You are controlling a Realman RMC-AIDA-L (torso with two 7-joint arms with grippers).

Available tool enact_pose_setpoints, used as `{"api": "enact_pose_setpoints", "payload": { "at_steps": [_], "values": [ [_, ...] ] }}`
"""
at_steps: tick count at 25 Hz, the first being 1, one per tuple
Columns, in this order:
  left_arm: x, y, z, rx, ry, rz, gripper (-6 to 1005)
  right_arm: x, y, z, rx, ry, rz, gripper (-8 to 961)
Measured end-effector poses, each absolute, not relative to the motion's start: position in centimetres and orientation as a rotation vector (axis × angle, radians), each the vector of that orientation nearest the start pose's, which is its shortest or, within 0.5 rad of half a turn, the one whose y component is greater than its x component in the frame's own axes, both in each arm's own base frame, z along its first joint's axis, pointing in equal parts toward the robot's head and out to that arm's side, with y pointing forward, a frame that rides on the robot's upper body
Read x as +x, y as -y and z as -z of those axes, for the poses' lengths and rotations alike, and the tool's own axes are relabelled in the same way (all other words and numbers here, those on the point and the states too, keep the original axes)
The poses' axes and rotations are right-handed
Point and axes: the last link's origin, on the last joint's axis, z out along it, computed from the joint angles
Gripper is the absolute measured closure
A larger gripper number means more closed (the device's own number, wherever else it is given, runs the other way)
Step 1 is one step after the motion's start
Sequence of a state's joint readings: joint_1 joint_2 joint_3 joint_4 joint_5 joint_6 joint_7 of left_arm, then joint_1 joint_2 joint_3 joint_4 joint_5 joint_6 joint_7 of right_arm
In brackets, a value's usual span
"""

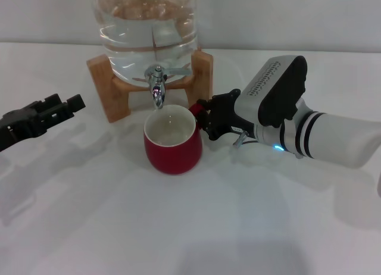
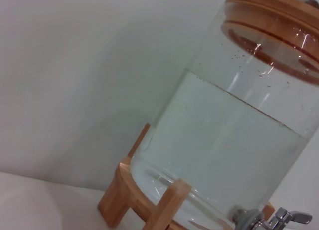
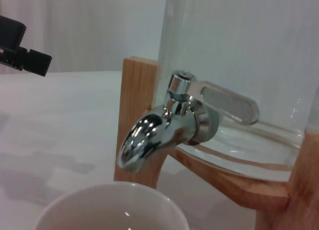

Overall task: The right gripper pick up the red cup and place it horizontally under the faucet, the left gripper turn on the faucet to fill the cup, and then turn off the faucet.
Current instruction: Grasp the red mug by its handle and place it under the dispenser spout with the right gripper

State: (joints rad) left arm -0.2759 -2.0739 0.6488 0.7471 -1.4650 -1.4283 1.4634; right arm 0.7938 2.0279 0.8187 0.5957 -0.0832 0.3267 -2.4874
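The red cup stands upright on the white table, its white inside directly below the spout of the chrome faucet. My right gripper reaches in from the right and is shut on the cup's small red handle. In the right wrist view the faucet hangs close above the cup's rim, its flat lever pointing sideways, and no water shows. My left gripper hovers open at the far left, well apart from the faucet. The left wrist view catches the glass water jar on its wooden stand, with the faucet at the view's bottom edge.
A large glass water jar rests on a wooden stand behind the cup. The jar is partly filled with water. Bare white table spreads in front of the cup and to its left.
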Motion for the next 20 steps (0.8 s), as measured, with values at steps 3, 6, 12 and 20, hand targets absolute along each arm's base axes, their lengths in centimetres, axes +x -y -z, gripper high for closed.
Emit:
{"api": "enact_pose_setpoints", "payload": {
  "at_steps": [3,6,12,20],
  "values": [
    [-32.69,-30.03,-5.71,-2.115,1.140,0.972,136,15.56,-39.78,13.21,-2.470,-0.293,-0.374,813],
    [-32.73,-29.99,-5.73,-2.113,1.140,0.972,136,15.63,-39.68,13.21,-2.472,-0.293,-0.380,813],
    [-32.62,-30.11,-5.75,-2.114,1.138,0.974,137,15.87,-39.36,13.30,-2.483,-0.282,-0.386,809],
    [-32.62,-30.14,-5.74,-2.113,1.139,0.974,137,16.25,-39.03,13.33,-2.490,-0.284,-0.395,801]
  ]
}}
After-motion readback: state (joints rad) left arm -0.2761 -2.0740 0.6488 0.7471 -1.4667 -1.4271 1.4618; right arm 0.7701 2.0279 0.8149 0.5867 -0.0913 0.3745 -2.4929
